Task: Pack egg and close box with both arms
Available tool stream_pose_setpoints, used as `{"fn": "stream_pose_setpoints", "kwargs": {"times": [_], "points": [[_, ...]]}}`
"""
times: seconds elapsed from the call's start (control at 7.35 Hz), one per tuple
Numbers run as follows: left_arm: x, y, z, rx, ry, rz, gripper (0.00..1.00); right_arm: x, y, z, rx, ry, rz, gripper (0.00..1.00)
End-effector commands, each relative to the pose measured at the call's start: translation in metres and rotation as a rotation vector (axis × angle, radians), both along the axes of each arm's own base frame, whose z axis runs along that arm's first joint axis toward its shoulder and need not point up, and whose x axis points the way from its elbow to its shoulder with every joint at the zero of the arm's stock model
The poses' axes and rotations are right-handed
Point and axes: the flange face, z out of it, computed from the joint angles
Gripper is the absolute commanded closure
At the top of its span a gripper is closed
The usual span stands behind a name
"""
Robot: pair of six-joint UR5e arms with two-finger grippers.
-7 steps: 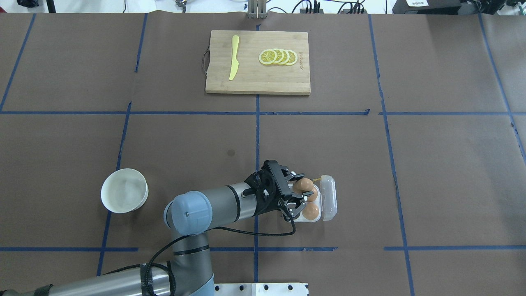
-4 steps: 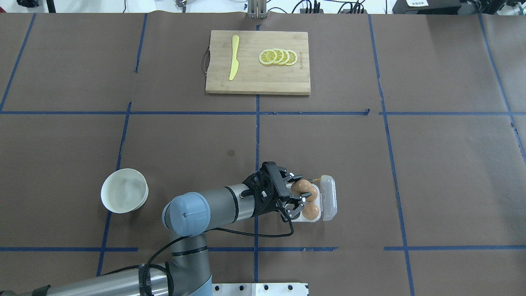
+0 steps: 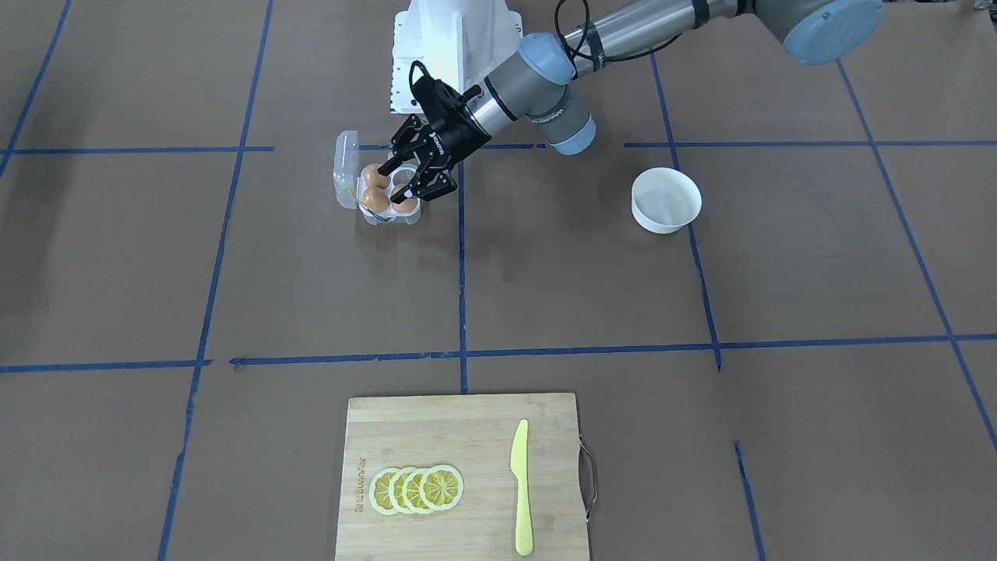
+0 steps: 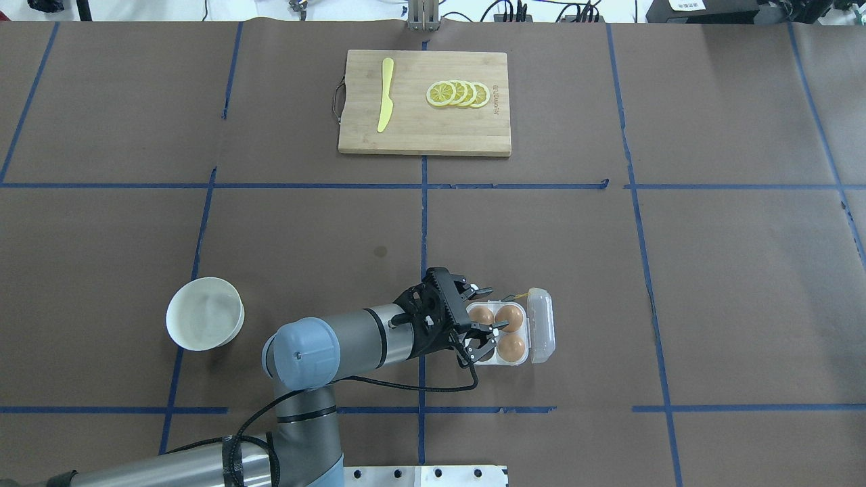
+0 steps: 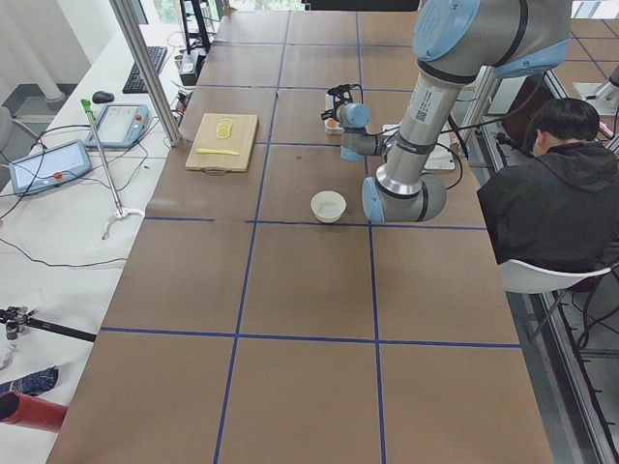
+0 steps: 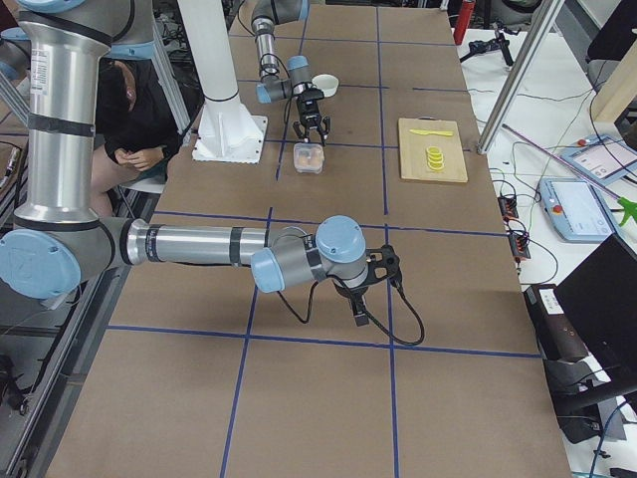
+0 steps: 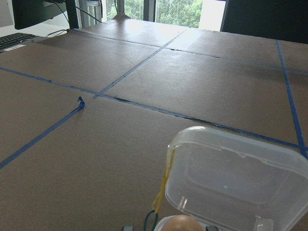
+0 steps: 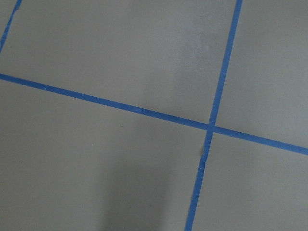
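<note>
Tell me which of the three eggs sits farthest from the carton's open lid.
The egg nearest the left end effector; the other two adjoin the lid.

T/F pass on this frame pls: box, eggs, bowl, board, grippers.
The box holds three eggs. True.
The box's lid is shut. False: the lid stands open.
The bowl holds an egg. False: the bowl is empty.
The knife lies on the cutting board beside the lemon slices. True.
Both grippers are at the box. False: only the left gripper is.
</note>
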Motion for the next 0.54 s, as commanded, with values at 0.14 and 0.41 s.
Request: {"fn": "stream_pose_setpoints", "kwargs": {"times": [0.14,0.41], "points": [[-0.004,0.003,-0.005,0.004,0.013,0.004,0.37,0.0,0.0,0.0,-0.001,0.0,0.0,0.0],[-0.024,-0.01,-0.024,0.0,0.055,-0.015,0.35,0.0,0.0,0.0,-0.001,0.0,0.0,0.0]]}}
